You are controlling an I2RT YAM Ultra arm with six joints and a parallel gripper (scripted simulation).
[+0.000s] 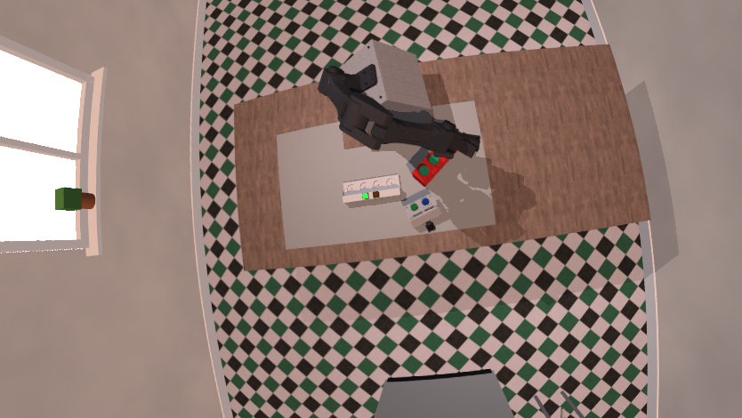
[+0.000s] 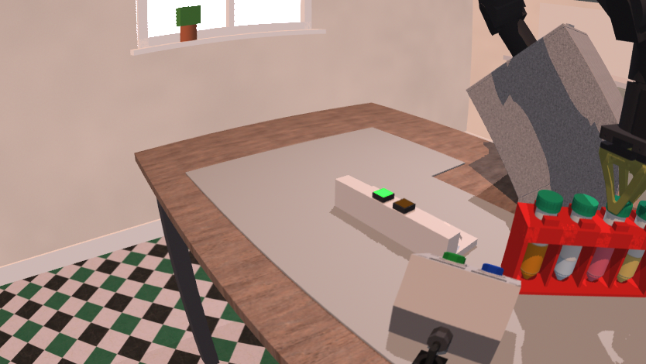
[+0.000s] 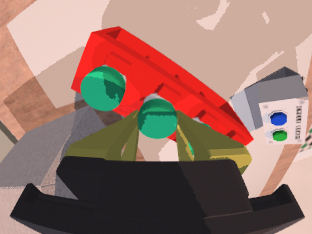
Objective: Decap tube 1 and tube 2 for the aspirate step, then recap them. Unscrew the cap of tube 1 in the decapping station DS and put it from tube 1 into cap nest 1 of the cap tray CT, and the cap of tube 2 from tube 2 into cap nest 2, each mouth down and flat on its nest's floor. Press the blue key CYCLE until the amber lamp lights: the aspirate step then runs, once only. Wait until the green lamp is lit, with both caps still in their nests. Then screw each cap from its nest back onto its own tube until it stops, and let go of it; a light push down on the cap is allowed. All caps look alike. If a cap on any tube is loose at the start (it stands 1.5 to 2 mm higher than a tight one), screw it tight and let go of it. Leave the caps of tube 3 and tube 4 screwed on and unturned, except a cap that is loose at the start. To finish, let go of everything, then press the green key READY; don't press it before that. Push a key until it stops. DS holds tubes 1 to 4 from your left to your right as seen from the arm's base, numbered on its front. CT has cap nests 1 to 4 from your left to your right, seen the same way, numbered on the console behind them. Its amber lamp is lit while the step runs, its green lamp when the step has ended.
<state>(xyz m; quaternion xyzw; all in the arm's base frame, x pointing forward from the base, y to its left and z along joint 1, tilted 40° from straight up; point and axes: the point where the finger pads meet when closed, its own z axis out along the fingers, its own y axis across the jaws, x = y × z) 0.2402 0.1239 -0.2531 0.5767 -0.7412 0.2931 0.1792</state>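
Observation:
The red decapping station (image 2: 582, 252) holds four tubes with green caps; it also shows in the top view (image 1: 430, 168) and the wrist view (image 3: 167, 88). My gripper (image 2: 621, 205) stands upright over the third tube from the left in the side view, which is tube 2. Its olive fingers are shut on that tube's cap (image 3: 158, 119), which sits on the tube. The neighbouring cap (image 3: 102, 88) is free. The cap tray (image 2: 402, 217) has its green lamp (image 2: 383, 194) lit and its amber lamp (image 2: 403, 204) dark. Its nests (image 1: 371, 184) look empty.
The key box (image 2: 456, 298) stands in front of the rack, with the green key (image 2: 453, 257) and the blue key (image 2: 491, 268) on top. A grey block (image 2: 547, 112) at the arm's base rises behind the rack. The table edge runs along the left.

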